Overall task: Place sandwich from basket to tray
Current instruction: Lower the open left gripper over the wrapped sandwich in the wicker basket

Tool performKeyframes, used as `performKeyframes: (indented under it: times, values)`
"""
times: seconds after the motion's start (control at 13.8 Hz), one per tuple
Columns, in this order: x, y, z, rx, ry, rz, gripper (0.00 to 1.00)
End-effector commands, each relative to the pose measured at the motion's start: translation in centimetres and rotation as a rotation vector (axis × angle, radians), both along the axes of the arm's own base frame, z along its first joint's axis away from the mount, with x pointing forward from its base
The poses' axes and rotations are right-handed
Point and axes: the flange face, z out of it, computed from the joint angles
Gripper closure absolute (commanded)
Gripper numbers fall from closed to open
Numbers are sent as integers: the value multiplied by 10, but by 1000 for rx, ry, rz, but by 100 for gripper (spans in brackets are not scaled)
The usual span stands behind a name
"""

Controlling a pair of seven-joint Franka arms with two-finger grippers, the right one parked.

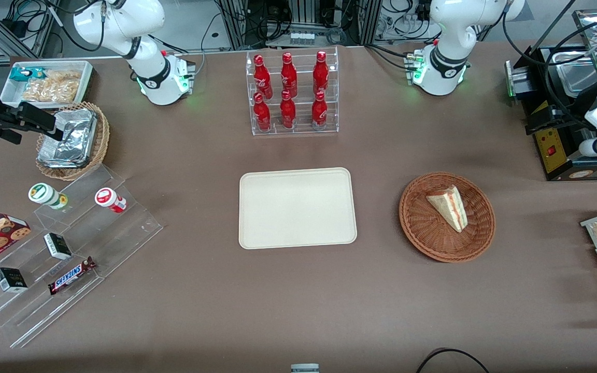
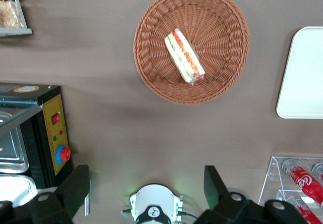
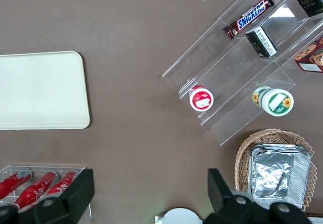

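The sandwich (image 1: pixel 448 207) lies in the basket (image 1: pixel 423 230), a little toward its 1 o'clock rim in the front view, with its striped red-orange and green cut edge facing up and toward the working arm's end of the surface (image 1: pixel 298 300). It touches only the wicker. The basket stands on the brown surface beside the tray (image 1: pixel 297 207), at the tray's 3 o'clock, the two apart with bare cloth between them. The tray lies flat near the middle of the surface. At its 12 o'clock, farther from the front camera, stands a clear rack of red bottles (image 1: pixel 290 90).

The claw (image 2: pixel 146 186) hangs high above the surface, well apart from the basket. In the wrist view its two dark fingers (image 2: pixel 75 188) stand wide apart with nothing between them, and the basket with the sandwich (image 2: pixel 184 56) shows whole past them. In that view the arm's white base (image 2: pixel 154 211) shows between the fingers and a black machine with a yellow panel (image 2: pixel 53 138) stands near the basket. In the front view the same machine (image 1: pixel 557 150) sits at the basket's 2 o'clock.
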Motion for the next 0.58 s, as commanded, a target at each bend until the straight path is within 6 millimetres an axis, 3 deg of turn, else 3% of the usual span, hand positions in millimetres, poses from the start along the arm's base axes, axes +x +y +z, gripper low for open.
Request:
performKeyframes:
  times: [0.0, 0.22, 0.51]
  values:
    - [11, 1, -6, -3, -38, -15, 0]
    - [21, 1, -35, -5, -11, -13, 0]
    - [22, 0, -110, -9, 12, -9, 0]
